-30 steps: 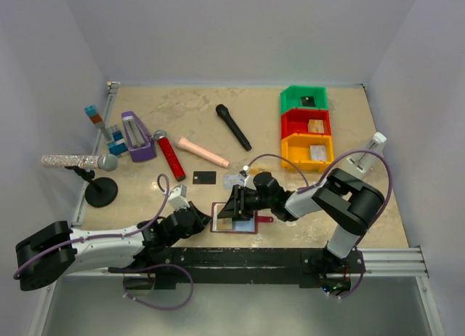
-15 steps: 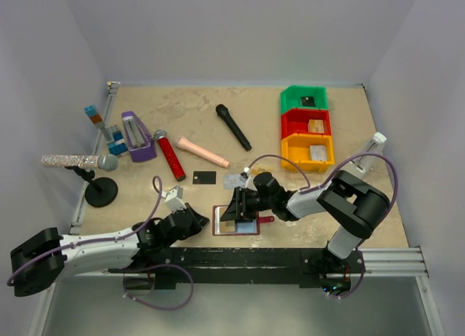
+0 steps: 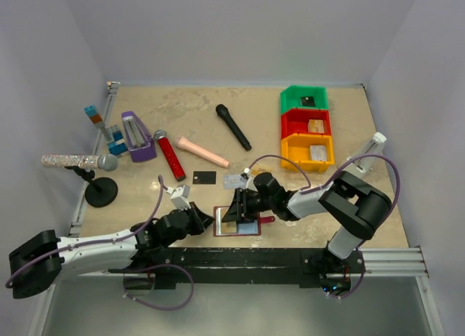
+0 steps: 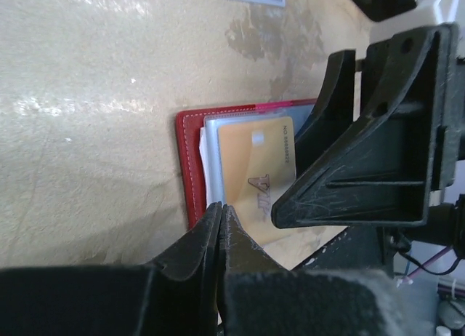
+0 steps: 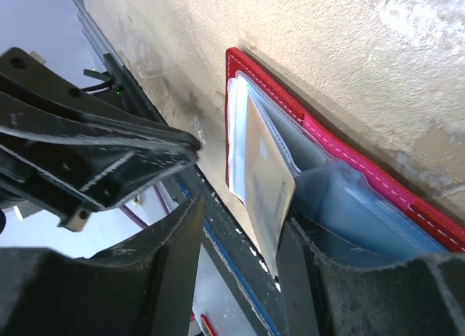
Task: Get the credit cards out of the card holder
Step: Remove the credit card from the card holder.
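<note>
The dark red card holder (image 3: 237,232) lies open near the table's front edge, showing pale sleeves (image 5: 341,198). A tan-gold credit card (image 4: 254,172) stands partly out of a sleeve, tilted up and leaning on one finger of my right gripper (image 5: 236,238). That gripper (image 3: 236,205) stands open over the holder's left half. My left gripper (image 4: 220,206) is shut with nothing seen between its tips, at the holder's left edge (image 4: 187,169). A black card (image 3: 205,177) and a silver-grey card (image 3: 234,180) lie flat on the table behind the holder.
Green (image 3: 304,98), red (image 3: 306,123) and yellow (image 3: 309,151) bins stand at the back right. A black microphone (image 3: 233,126), red microphone (image 3: 169,155), pink cylinder (image 3: 203,151), purple object (image 3: 136,136) and a microphone on a stand (image 3: 76,161) lie left. A black rail (image 3: 240,257) lines the near edge.
My left gripper drew back slightly, then came right to the holder's left edge. The right gripper stayed over the holder, barely shifting.
</note>
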`<state>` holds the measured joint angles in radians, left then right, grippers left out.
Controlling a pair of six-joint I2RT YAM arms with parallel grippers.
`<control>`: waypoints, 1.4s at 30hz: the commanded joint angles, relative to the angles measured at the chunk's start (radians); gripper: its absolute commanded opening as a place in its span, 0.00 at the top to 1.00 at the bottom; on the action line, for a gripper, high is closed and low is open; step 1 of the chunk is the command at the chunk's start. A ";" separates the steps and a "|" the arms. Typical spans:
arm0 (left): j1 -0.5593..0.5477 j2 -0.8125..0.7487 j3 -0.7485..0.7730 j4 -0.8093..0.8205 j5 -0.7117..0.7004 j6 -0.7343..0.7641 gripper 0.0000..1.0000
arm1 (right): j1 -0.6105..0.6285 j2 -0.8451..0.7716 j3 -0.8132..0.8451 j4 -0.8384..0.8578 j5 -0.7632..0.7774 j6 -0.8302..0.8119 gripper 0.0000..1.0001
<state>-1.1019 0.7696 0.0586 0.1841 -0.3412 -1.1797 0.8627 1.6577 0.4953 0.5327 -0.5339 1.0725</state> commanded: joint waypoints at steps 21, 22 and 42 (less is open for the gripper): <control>-0.009 0.241 0.075 -0.033 -0.001 -0.067 1.00 | -0.002 -0.030 0.029 -0.043 0.009 -0.040 0.53; -0.009 0.252 0.076 -0.055 -0.005 -0.083 1.00 | -0.002 -0.033 0.028 -0.048 0.011 -0.043 0.53; -0.009 0.398 0.112 -0.311 -0.042 -0.253 1.00 | -0.002 -0.133 0.019 -0.214 0.057 -0.101 0.52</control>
<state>-1.1095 1.1221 0.2218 0.1127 -0.3325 -1.4246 0.8627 1.5608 0.5030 0.3546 -0.5022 1.0023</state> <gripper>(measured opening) 0.012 0.481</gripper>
